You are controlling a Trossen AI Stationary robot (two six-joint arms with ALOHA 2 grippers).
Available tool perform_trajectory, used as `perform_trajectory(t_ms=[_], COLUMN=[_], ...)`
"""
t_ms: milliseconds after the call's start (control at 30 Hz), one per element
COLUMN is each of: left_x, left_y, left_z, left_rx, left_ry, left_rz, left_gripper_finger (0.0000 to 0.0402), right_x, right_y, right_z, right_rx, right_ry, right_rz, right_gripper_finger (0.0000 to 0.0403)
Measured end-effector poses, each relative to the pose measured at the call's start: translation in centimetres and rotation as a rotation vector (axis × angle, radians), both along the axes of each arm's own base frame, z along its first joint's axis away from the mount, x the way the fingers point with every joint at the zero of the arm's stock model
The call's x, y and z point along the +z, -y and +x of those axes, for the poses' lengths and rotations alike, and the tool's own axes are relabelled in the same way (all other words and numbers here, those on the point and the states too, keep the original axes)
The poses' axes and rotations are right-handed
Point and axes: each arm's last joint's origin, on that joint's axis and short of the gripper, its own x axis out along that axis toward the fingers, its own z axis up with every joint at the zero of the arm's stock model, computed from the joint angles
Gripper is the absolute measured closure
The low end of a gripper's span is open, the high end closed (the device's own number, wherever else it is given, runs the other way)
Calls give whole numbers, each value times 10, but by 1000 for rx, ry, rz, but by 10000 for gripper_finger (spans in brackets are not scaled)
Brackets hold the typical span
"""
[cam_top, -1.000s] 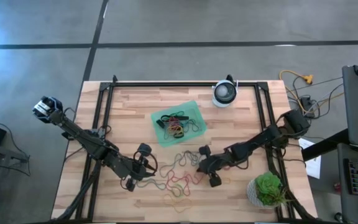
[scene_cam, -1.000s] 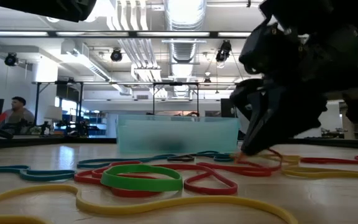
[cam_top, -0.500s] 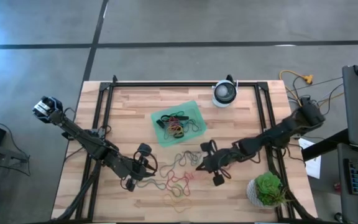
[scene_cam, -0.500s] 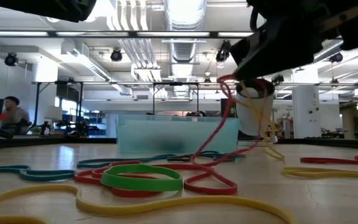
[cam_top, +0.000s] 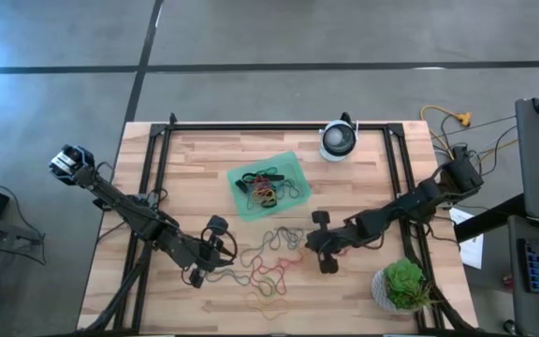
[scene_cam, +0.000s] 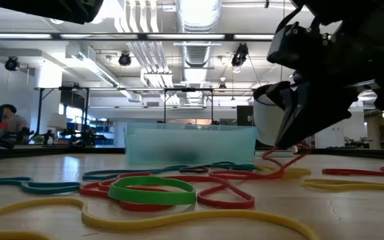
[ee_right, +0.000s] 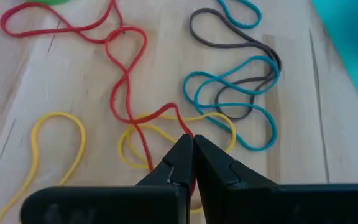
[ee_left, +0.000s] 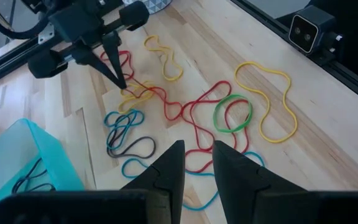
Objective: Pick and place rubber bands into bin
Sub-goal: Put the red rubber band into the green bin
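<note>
My right jaws (ee_right: 190,152) are closed tight on a red rubber band (ee_right: 126,74), and a yellow band (ee_right: 138,140) seems to be caught in the same pinch; I cannot be sure of that one. The red band is lifted only at my tips. Most of its length lies on the bench (cam_top: 372,183), stretched out and crossing other loops there.

The bin (cam_top: 268,184) stands near the middle of the bench, farther from the front edge than the loose pile, and it already holds several bands. My right jaws in the high view (cam_top: 309,241) are beside the pile, not over the bin.

I judge this to be the picking step: the grasp is made, the carry is not yet done. The next move calls for lifting high enough that the long red loop comes free of its neighbours, then travelling over the bin's rim before I let go.

My left jaws (ee_left: 197,163) wait well above the bench at the other side of the pile, parted a little and holding nothing.
</note>
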Motion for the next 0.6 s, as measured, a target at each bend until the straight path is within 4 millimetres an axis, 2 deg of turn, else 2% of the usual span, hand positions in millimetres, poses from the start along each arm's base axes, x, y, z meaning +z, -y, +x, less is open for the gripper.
perform_trajectory(t_ms=[167, 267, 600], left_x=[0, -1, -5], left_y=[0, 0, -1], left_z=[0, 0, -1], left_rx=[0, 0, 1], left_ry=[0, -3, -10], left_rz=[0, 2, 7], left_gripper_finger=[334, 334, 334], right_x=[3, 11, 58], right_y=[-1, -2, -6], right_z=[1, 5, 24], right_rx=[28, 80, 253], right_ry=[28, 106, 309], right_rz=[-12, -33, -187], right_gripper_finger=[394, 394, 394])
